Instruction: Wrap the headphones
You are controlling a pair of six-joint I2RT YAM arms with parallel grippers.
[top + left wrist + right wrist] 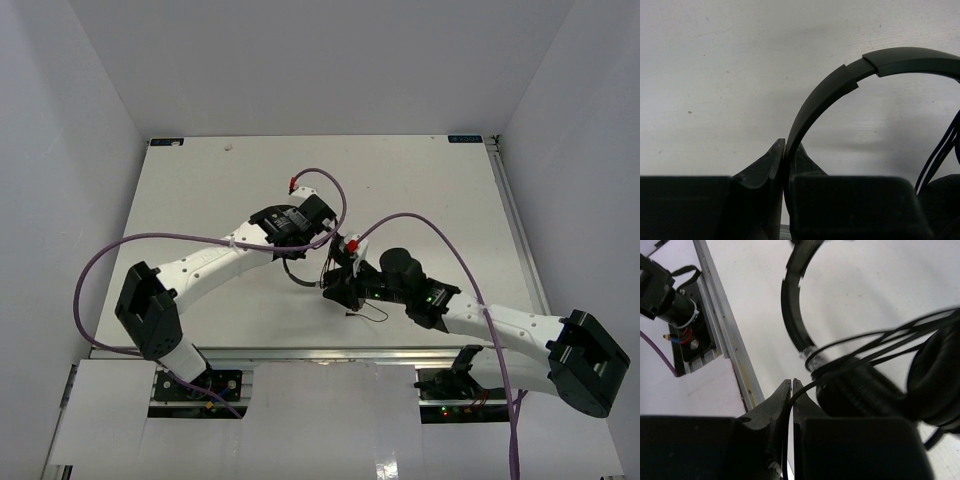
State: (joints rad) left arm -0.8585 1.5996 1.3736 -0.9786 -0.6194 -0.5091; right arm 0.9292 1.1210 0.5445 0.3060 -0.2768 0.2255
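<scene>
Headphones (pixel 812 102): held up above the middle of the tabletop (pixel 220 180), between the two arms.
Left gripper (pixel 786 150): pinching the thin headband (pixel 900 59) edge-on, jaws nearly together. It seems to be serving as an anchor so the set is not swinging while the cord is being wound.
Right gripper (pixel 791 387): clamping a single strand of the cord (pixel 890 332) between almost closed jaws. It is working just beside the earcups (pixel 935 370), close enough to be guiding turns.
Cord: several strands are crossing from the headband's end over the earcups, looking like loose loops already laid. The free end is showing just below the right gripper in the top view.
Step in hand: probably leading the cord around the earcups for another turn.
Progress: judged partway, as slack is showing below the right gripper in the top view.
Risk: thin cord may be slipping from the pinch, or loose loops may be sliding off.
</scene>
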